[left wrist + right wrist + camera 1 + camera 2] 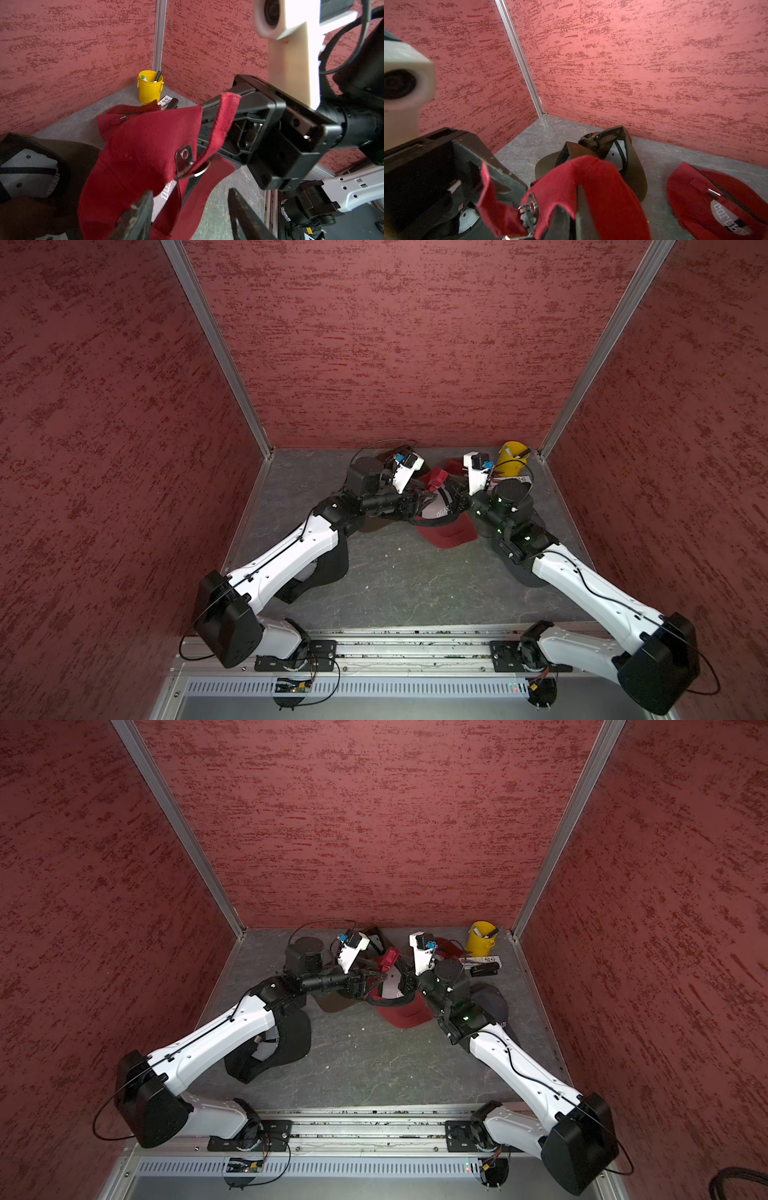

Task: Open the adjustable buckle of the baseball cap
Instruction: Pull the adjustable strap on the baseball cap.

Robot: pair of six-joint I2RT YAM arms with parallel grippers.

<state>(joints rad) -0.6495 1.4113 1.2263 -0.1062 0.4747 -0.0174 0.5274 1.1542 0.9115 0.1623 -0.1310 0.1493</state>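
Both arms are stretching out from the rail and angling inward, wrists facing each other across the cap [451,533]. Cap is sitting near the bucket [512,458], on its left-arm side, back edge lifted. Can't tell if the brim is touching the desk [395,585]. Right claw [572,205] is pressing together, pinching cap fabric just beside the buckle [185,162]. Left claw [190,192] is standing spread, one finger [500,172] pointing at the buckle. Strap [224,116] end is standing free between the claws. Spare red cap [708,199] is lying between cap and bucket. Brown cap [635,166] is lying farther from the bucket, by the left wrist. Bare desk is showing away from the bucket, toward the rail.
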